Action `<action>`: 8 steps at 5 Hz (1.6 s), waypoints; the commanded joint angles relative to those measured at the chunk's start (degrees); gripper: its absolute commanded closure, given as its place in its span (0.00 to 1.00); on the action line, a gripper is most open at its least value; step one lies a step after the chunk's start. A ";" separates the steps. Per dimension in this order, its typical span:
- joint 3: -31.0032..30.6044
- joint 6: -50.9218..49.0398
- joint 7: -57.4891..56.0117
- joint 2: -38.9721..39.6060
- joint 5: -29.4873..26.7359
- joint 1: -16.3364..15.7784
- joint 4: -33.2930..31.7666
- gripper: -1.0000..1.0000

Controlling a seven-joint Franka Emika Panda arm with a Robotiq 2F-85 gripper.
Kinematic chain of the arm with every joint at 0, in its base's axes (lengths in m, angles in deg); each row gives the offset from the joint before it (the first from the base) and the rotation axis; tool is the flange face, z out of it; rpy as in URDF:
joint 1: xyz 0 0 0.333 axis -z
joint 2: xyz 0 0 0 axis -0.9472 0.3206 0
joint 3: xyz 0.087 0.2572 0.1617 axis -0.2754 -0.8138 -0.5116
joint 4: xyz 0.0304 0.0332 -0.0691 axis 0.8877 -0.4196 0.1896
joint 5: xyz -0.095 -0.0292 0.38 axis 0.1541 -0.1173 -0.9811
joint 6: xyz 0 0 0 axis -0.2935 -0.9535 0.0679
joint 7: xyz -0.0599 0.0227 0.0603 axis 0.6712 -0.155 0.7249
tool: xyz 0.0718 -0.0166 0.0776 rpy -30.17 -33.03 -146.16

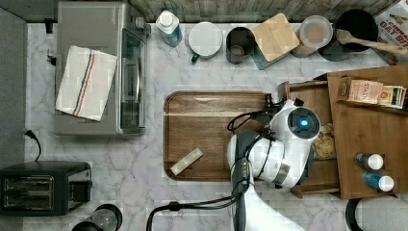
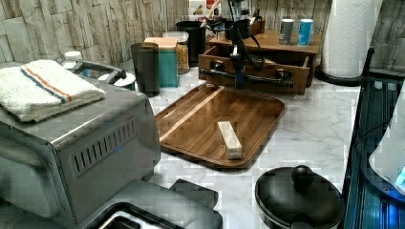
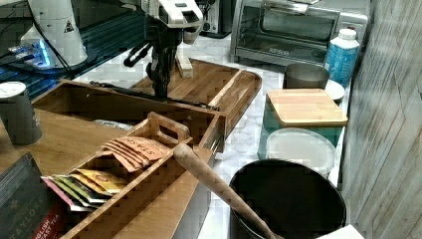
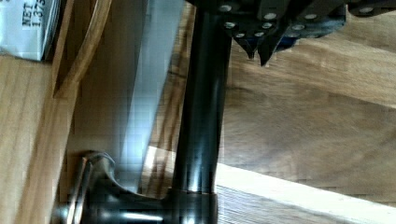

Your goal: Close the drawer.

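White rounded arm (image 1: 269,159) with black joints, looped black cables, glowing blue ring, dark screw-studded pincer (image 4: 261,53).

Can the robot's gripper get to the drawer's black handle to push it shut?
Probably yes. The gripper is already right at the black handle on the front of the open drawer, and nothing sits between them.

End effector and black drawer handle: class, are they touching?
Cannot tell. In the left view the end effector overlaps the drawer handle, and the wrist view puts them close, but neither shows plain contact or gap.
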 commanded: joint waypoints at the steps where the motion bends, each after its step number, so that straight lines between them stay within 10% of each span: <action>1: 6.28 3.23 -13.27 7.33 -4.11 10.70 16.47 1.00; 4: 13.67 6.04 -0.02 1.86 11.73 8.18 14.65 1.00; 8: 12.23 7.41 -4.06 -0.14 2.95 8.68 9.68 1.00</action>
